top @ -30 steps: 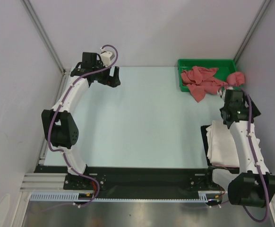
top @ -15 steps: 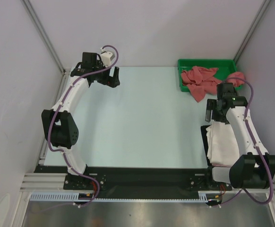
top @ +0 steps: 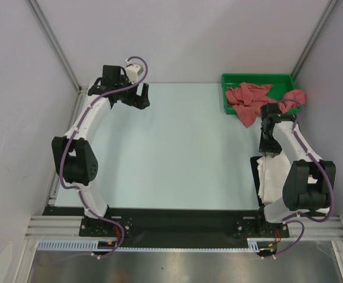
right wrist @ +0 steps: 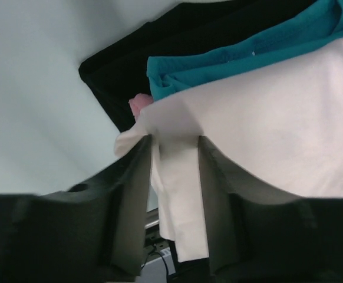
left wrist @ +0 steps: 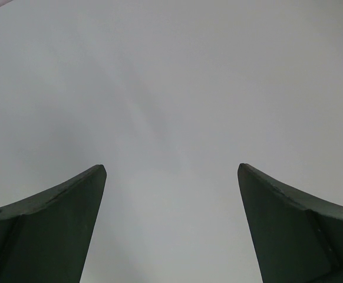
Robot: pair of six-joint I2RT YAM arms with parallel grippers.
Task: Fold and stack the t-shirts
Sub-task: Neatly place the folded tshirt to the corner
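- The left hand sits at the far left corner of the surface, well apart from all the clothing.
- In its wrist view its two fingers stand wide apart with nothing between them. Only bare pale surface shows beyond.
- The right hand is at the right side of the surface, pointing down at the far edge of a stack of folded clothes.
- The white t-shirt lies on top of that stack, near the right arm's base.
- In the right wrist view a fold of the white t-shirt shows in the gap between the fingers, and the hand is still closing on that cloth.
- The teal t-shirt lies under the white one, its edge sticking out past it.
- A small bit of the pink t-shirt shows at the corner, between the teal and the white.
- The stack rests on a black t-shirt, which lies on the surface.
- The green tray stands at the far right corner of the surface.
- The dusty red t-shirts lie crumpled in the tray, and one spills over its near rim onto the surface.
- Another red bunch sits at the tray's right near corner, just beside the right arm.
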